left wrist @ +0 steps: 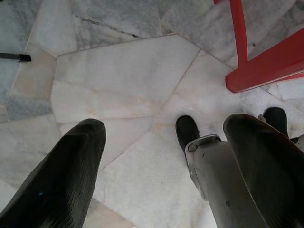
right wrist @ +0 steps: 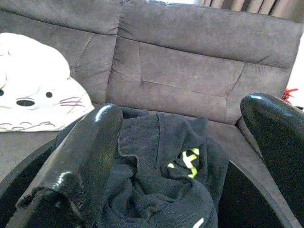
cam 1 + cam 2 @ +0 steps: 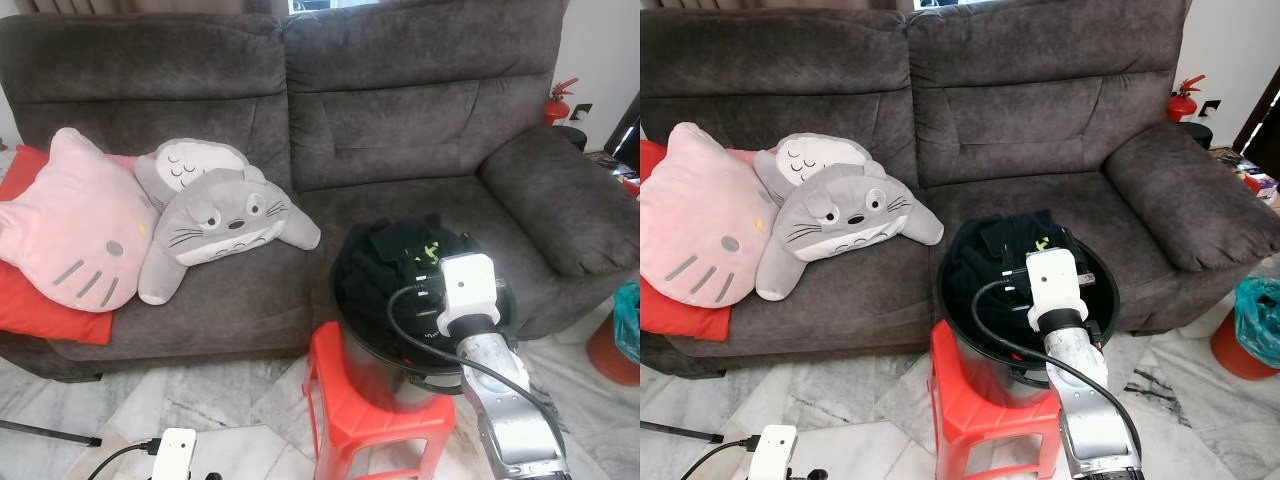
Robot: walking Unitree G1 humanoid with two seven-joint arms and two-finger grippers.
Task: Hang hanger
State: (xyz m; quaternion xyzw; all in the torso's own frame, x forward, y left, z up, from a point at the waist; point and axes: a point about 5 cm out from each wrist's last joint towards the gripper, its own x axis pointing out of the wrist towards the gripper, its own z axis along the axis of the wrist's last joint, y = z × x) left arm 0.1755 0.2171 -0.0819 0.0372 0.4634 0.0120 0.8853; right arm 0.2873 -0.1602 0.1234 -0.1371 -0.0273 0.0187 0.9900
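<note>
Grippers at work: the right gripper [image 2: 190, 156] hovers with fingers spread wide over a dark garment [image 2: 166, 185] heaped in a black bucket [image 3: 1110, 300] on a red stool [image 3: 350, 400] before the sofa [image 3: 400, 120]; no hanger can be made out. Left gripper [image 1: 161, 166] hangs spread above the marble floor [image 1: 123, 80].

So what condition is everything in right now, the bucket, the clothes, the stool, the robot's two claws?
Black bucket: upright on the stool, no lid on.
Dark garment: crumpled inside the bucket, not hung.
Red plastic stool: standing upright on the marble floor.
Right gripper: open, poised over the garment, holding nothing.
Left gripper: open, pointing at the floor.
Totoro plush: lying on the sofa.
</note>
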